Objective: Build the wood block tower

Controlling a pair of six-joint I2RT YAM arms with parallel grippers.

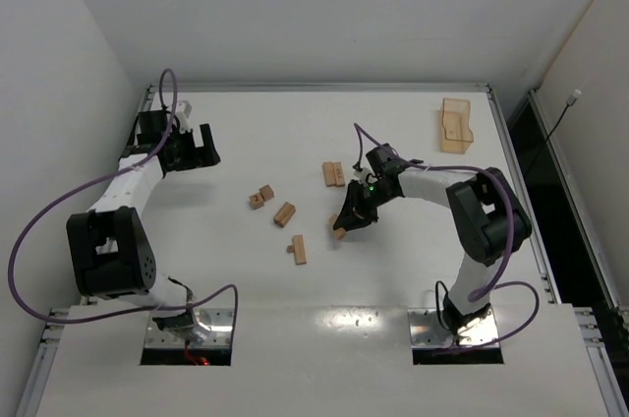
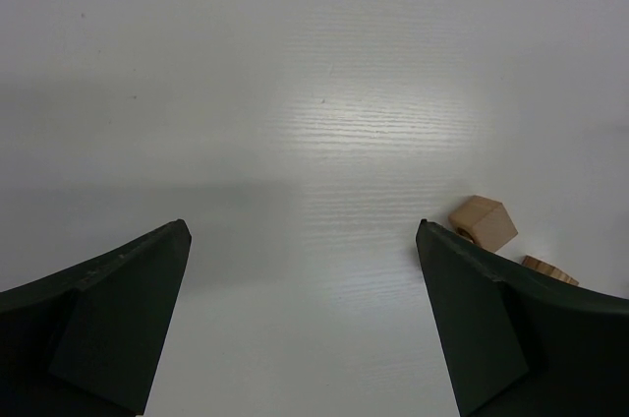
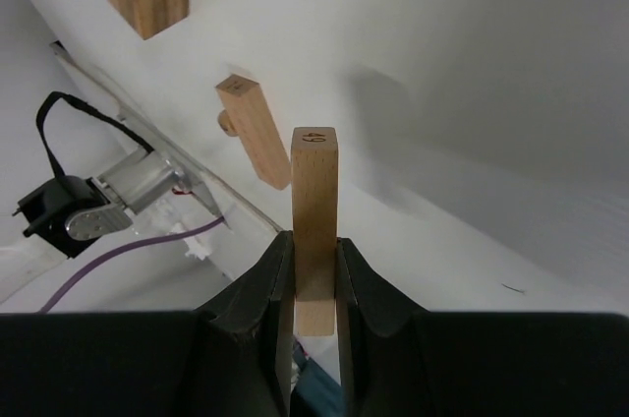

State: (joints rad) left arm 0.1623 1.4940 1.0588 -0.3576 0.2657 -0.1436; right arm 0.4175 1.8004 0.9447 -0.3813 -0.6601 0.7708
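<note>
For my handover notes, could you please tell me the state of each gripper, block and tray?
right gripper: shut on the held block.
left gripper: open, empty.
held block: clamped around its middle.
loose blocks: scattered on the table, unstacked.
tray: lying far right, untouched.

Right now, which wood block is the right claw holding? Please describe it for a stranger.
On the white table, near its centre, find the right claw. Pinched in it is a slim wooden bar with a stamped end; the neighbouring blocks lie loose.
</note>
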